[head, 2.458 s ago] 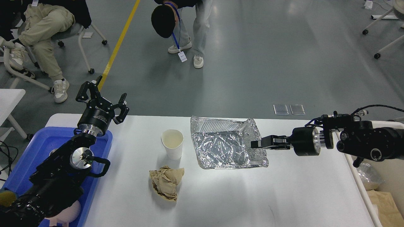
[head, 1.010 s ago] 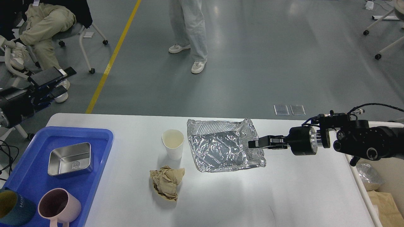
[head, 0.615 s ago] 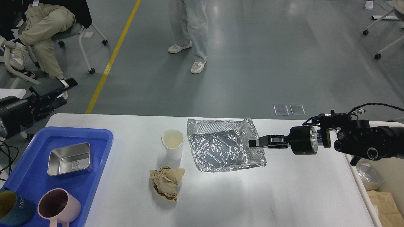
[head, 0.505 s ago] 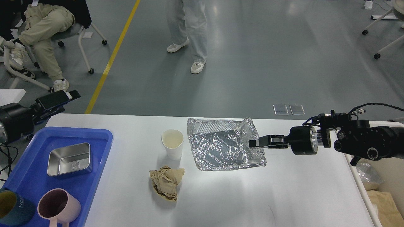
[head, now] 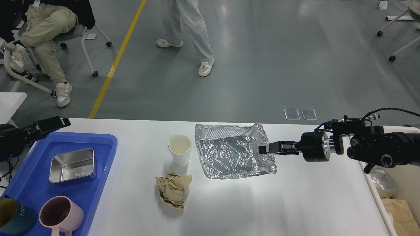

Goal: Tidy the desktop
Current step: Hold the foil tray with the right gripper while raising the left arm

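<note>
The desktop (head: 262, 203) is a wide white tabletop. A crumpled foil tray (head: 229, 154) is held up above its middle back. My right gripper (head: 262, 149) reaches in from the right and is shut on the foil tray's right rim. A white paper cup (head: 179, 149) stands upright just left of the foil tray. A ball of crumpled brown paper (head: 173, 189) lies in front of the cup. My left gripper (head: 66, 121) is at the far left, over the table's back left corner. It is seen side-on, and its fingers cannot be told apart.
A blue plastic tray (head: 101, 164) at the left holds a steel box (head: 72, 165), a pink mug (head: 60, 214) and a teal mug (head: 13, 216). A bin with a plastic bag (head: 384, 185) stands off the right edge. People are on the floor beyond.
My left arm has swung from over the blue tray out to the far left and come up slightly, uncovering the tray's contents. The foil tray has shifted slightly left with my right gripper.
</note>
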